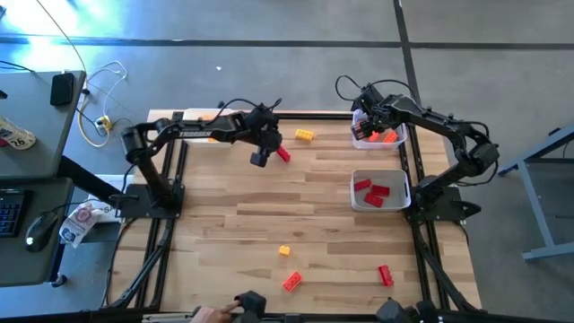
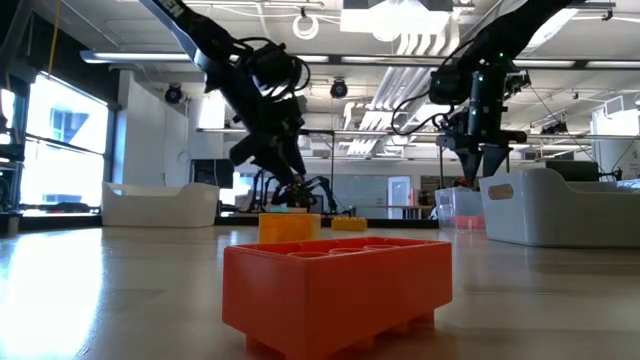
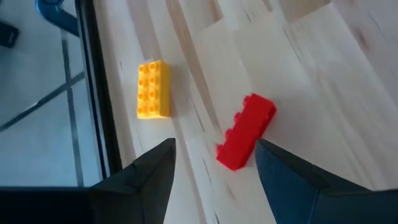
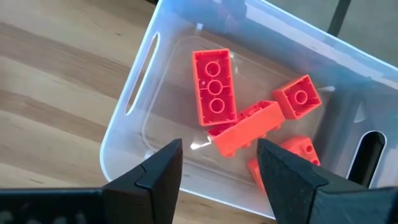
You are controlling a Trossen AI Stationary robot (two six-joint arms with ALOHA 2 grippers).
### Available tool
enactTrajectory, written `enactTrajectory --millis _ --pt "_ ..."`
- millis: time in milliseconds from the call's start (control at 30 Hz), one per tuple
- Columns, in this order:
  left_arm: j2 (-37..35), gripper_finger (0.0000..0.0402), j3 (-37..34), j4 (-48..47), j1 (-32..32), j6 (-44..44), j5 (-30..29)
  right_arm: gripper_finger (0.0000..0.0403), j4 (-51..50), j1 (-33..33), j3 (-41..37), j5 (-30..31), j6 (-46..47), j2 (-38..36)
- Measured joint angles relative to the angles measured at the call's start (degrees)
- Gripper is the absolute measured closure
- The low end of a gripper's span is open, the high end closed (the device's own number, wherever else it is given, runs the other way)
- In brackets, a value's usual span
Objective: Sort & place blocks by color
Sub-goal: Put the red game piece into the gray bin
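My left gripper (image 1: pixel 261 158) hangs over the far half of the table (image 1: pixel 233 224), fingers spread wide with nothing between them, and a red block (image 1: pixel 283 154) lies just beside it. My right gripper (image 1: pixel 368 119) is over the clear tray (image 1: pixel 399 135) at the far right corner, also open and empty; orange blocks (image 1: pixel 386 136) lie in that tray. A yellow block (image 1: pixel 305 135) sits near the far edge, between my two grippers. Along the right edge, a white tray (image 1: pixel 357 199) holds three red blocks (image 1: pixel 375 193). Toward the near edge lie a small yellow block (image 1: pixel 284 250), an orange block (image 1: pixel 291 281) and another red block (image 1: pixel 386 274). A person's hand (image 1: pixel 213 314) shows at the near edge.

From table height, the orange block (image 2: pixel 337 289) fills the foreground, studs down. Behind it stands the small yellow block (image 2: pixel 290 226), and farther back the far yellow one (image 2: pixel 349 224). My left gripper (image 2: pixel 290 190) reaches down above them; my right gripper (image 2: pixel 482 160) points down over the trays on the right.

In my left wrist view, the red block (image 3: pixel 246 130) lies on its side between my spread fingers (image 3: pixel 155 174), touching neither, and the yellow block (image 3: pixel 153 89) lies flat close to the table's edge.

In my right wrist view, my fingers (image 4: pixel 158 171) stand apart above the clear tray (image 4: pixel 127 134), where several orange blocks (image 4: pixel 214 86) lie heaped, some leaning on each other.
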Motion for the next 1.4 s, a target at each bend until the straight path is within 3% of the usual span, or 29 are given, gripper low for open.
enactTrajectory --millis 233,867,1400 --pt "4.34 0.0204 4.39 -4.59 -0.02 0.20 0.02 0.0210 0.14 0.00 0.00 -0.04 0.00 0.00" --pt "11.53 0.0204 4.57 -3.25 -0.02 4.72 0.09 0.0210 0.43 0.00 0.00 -0.20 1.33 0.00" --pt "14.80 0.0211 4.61 -0.50 -0.13 3.28 0.21 0.0210 0.44 0.00 0.00 -1.25 1.33 0.00"
